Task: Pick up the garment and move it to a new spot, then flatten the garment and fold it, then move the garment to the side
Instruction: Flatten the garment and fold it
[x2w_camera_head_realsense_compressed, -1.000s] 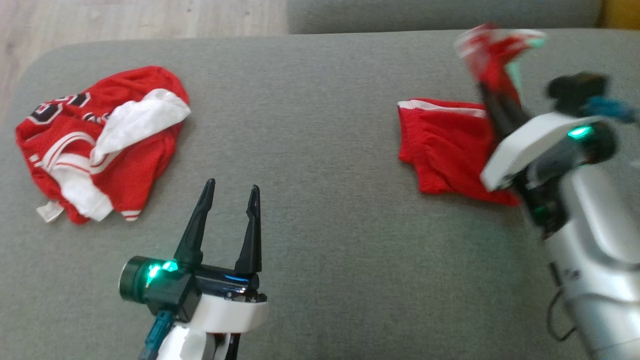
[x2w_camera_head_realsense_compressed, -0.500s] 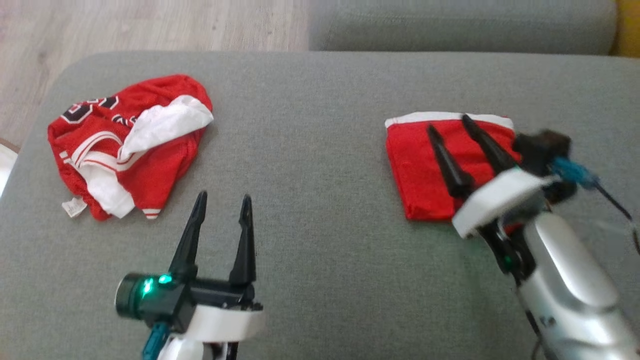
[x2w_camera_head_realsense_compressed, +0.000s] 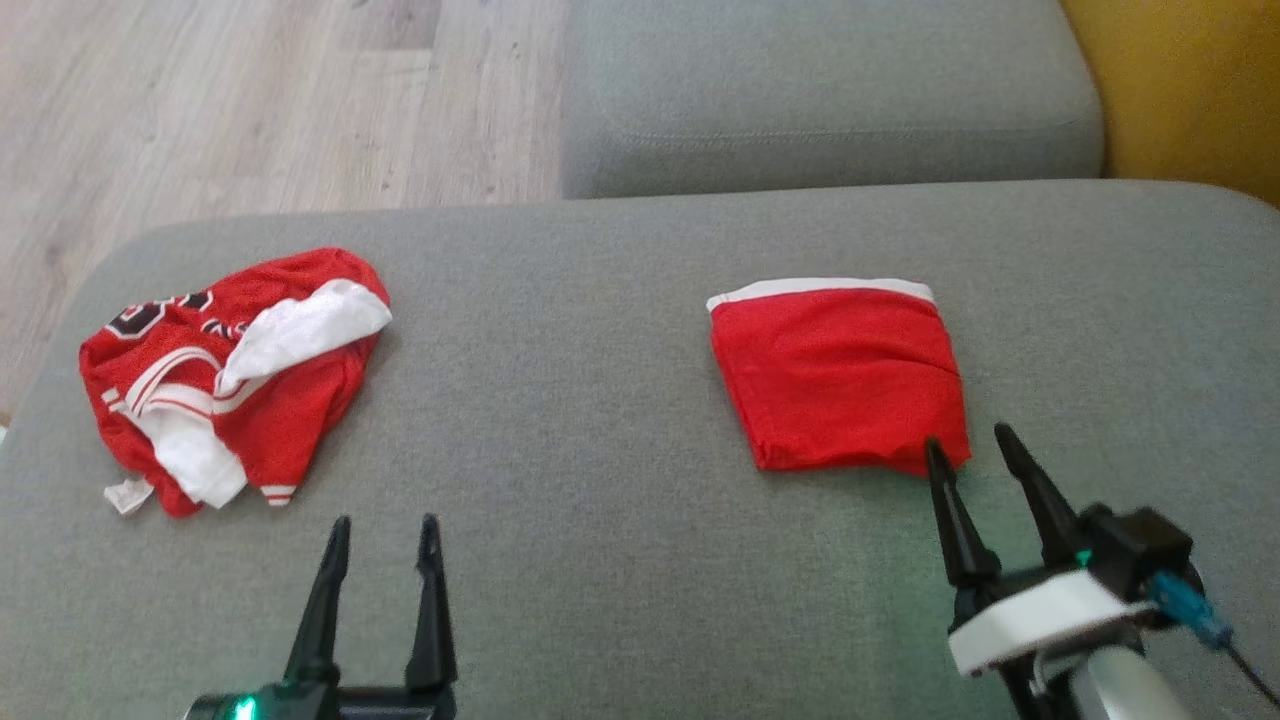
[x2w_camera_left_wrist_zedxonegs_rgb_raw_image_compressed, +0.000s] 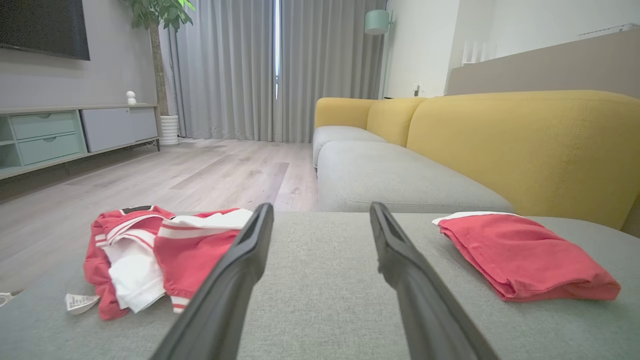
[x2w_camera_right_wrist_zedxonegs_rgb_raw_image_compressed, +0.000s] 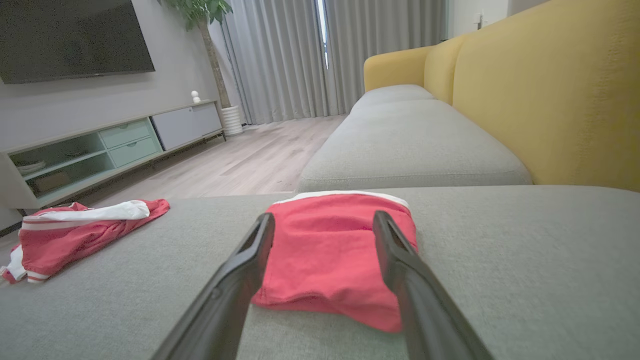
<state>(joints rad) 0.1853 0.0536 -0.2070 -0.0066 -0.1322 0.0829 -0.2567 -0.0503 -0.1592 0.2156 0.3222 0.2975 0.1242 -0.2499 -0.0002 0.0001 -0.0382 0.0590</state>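
The grey seat cushion (x2w_camera_head_realsense_compressed: 620, 590) is the work surface, a broad fabric pad with rounded corners; a second grey cushion (x2w_camera_head_realsense_compressed: 830, 100) lies beyond it, and the yellow sofa back (x2w_camera_left_wrist_zedxonegs_rgb_raw_image_compressed: 525, 145) runs along the robot's right; pale wood-plank flooring (x2w_camera_head_realsense_compressed: 250, 100) stretches off to the left; long grey curtains (x2w_camera_left_wrist_zedxonegs_rgb_raw_image_compressed: 240, 65) hang at the far wall, a dark television (x2w_camera_right_wrist_zedxonegs_rgb_raw_image_compressed: 70, 40) is mounted above a low sideboard (x2w_camera_right_wrist_zedxonegs_rgb_raw_image_compressed: 100, 145) with mint-green drawers, a potted tree (x2w_camera_left_wrist_zedxonegs_rgb_raw_image_compressed: 161, 45) stands in a white pot by the curtains, and a floor lamp with a pale green shade (x2w_camera_left_wrist_zedxonegs_rgb_raw_image_compressed: 377, 21) rises behind the sofa.

The crumpled red-and-white jersey (x2w_camera_head_realsense_compressed: 225, 375) sits heaped at the cushion's left end; dark block figures edged in white show on its upper fold, too creased to read; the folded red garment (x2w_camera_head_realsense_compressed: 840, 375) lies flat on the right half of the cushion, well apart from the jersey, a white band along its far edge.

The right gripper (x2w_camera_head_realsense_compressed: 969, 438) has its fingers spread wide with nothing between them, its tips at the folded garment's near edge; whether they touch the cloth cannot be told; the left gripper (x2w_camera_head_realsense_compressed: 385, 520) is likewise spread wide and empty, over bare cushion between the two garments.

A small white tag (x2w_camera_left_wrist_zedxonegs_rgb_raw_image_compressed: 80, 301) sticks out from the jersey's near corner; its print is too fine to read.
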